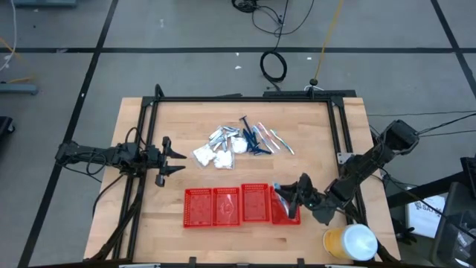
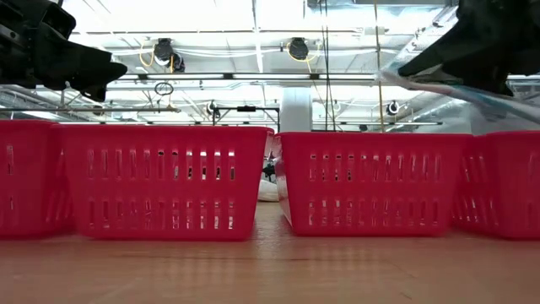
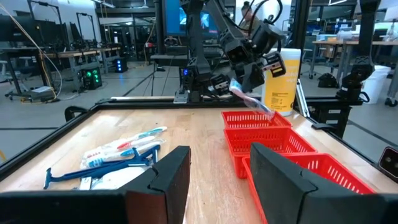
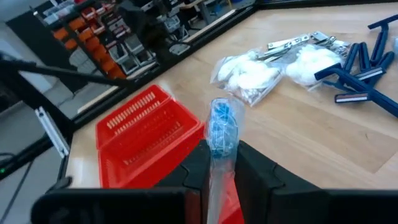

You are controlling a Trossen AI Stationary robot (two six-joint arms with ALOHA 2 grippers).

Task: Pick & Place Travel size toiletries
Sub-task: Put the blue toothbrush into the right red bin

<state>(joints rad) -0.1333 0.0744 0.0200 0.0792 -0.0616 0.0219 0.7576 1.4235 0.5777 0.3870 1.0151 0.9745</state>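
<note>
The toiletries lie in a pile (image 1: 238,140) at the table's middle: white packets (image 4: 249,78), foil sachets (image 4: 289,43), dark blue sticks (image 4: 360,68) and pale wrapped sticks (image 3: 124,149). My right gripper (image 1: 288,196) hovers over the rightmost red basket (image 1: 285,214), shut on one clear-wrapped stick (image 4: 221,127) with a blue head. My left gripper (image 1: 172,160) waits open, above the table's left part, left of the pile. My right gripper pinches the clear-wrapped stick between its two fingers (image 4: 198,168), on the handle just behind the blue head (image 4: 219,152). The head juts out past the fingertips. The fingers come from the table's right, slanting down. The stick (image 3: 252,101) is lifted clear and tilted above the basket.
Several red mesh baskets (image 1: 227,206) stand in a row along the table's near side. A yellow bottle with a white cap (image 1: 349,243) lies at the near right corner. A dark frame (image 1: 238,99) borders the table. Bare wood shows between the pile and the baskets.
</note>
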